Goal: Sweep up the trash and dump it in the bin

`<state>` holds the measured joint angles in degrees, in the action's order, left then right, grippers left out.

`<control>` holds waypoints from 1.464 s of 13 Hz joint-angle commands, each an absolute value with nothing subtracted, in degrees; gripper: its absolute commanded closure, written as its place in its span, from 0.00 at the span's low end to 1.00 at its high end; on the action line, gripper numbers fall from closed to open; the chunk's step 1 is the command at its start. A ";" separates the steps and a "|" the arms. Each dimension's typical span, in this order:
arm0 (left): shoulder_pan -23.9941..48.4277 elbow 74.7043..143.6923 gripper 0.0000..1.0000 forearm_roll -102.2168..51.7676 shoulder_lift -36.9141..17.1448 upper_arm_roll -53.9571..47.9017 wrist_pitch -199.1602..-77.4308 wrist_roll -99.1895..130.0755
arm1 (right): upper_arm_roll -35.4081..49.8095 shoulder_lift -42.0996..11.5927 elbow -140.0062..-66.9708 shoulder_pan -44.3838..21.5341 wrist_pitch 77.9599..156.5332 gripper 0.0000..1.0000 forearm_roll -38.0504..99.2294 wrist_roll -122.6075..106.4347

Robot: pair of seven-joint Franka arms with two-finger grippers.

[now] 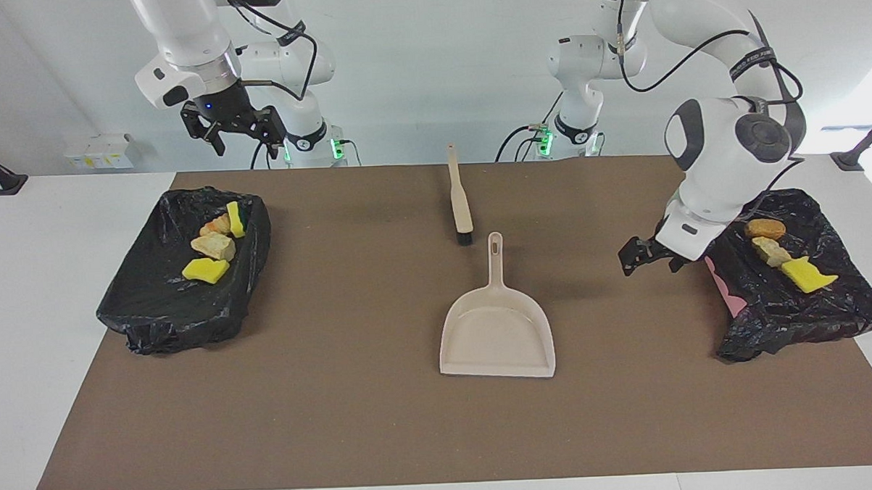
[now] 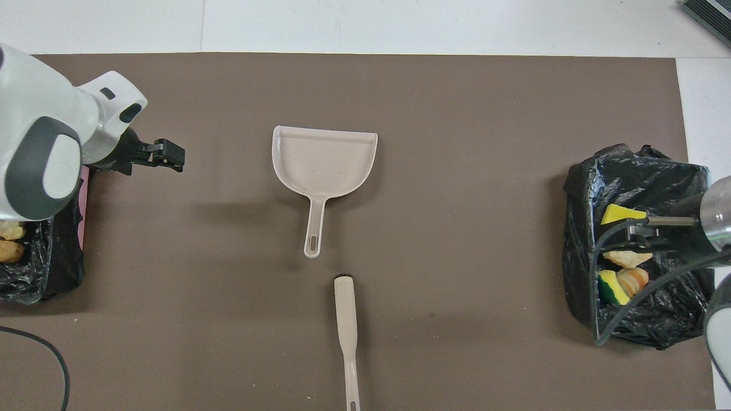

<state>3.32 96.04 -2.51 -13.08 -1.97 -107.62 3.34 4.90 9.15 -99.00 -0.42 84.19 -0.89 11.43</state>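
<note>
A brown mat (image 1: 340, 393) covers most of the white table (image 1: 61, 309) and carries everything else. At each end of the mat stands a bin lined with a black bag: the bin at the right arm's end (image 1: 183, 283) holds four pieces of the trash (image 1: 215, 247), two bright yellow sponge chunks, a pale rock-like lump and an orange-striped lump, all lying along its inner wall; the bin at the left arm's end (image 1: 792, 276) holds three more, a brown bread-like nugget (image 1: 765, 228), a pale lump (image 1: 770, 251) and a yellow sponge chunk (image 1: 807, 275), in a row along its inner wall. Between the bins, at the middle of the mat, lies the beige dustpan (image 1: 498, 330), flat, its handle pointing toward the robots and its pan empty. Just nearer to the robots than the handle's tip lies the beige-handled brush (image 1: 460, 200), its dark bristle end close to the dustpan handle but apart from it. The left gripper (image 1: 645, 254) hangs well above the mat just beside the bin at its own end, jaws wide and holding nothing. The right gripper (image 1: 232, 129) is raised high over its bin, jaws likewise wide and empty.
</note>
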 commanded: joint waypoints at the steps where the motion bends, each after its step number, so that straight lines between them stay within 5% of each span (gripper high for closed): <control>1: 0.09 96.59 0.00 -3.96 -10.37 -2.29 -104.68 -2.27 | 5.10 8.70 -98.17 -0.09 83.67 0.00 -1.49 10.46; 13: -0.97 95.80 0.00 0.44 -2.64 -2.37 -93.43 -5.27 | 5.10 8.70 -98.26 0.79 83.50 0.00 -1.49 10.28; 19: -1.05 90.71 0.00 -0.09 -4.04 -2.37 -89.56 -7.47 | 5.10 8.96 -98.70 1.23 83.58 0.00 -1.58 10.11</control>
<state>-0.56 92.50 -0.26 -4.01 -2.20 -91.51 -6.52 4.87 9.14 -99.00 0.44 84.19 -0.90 11.43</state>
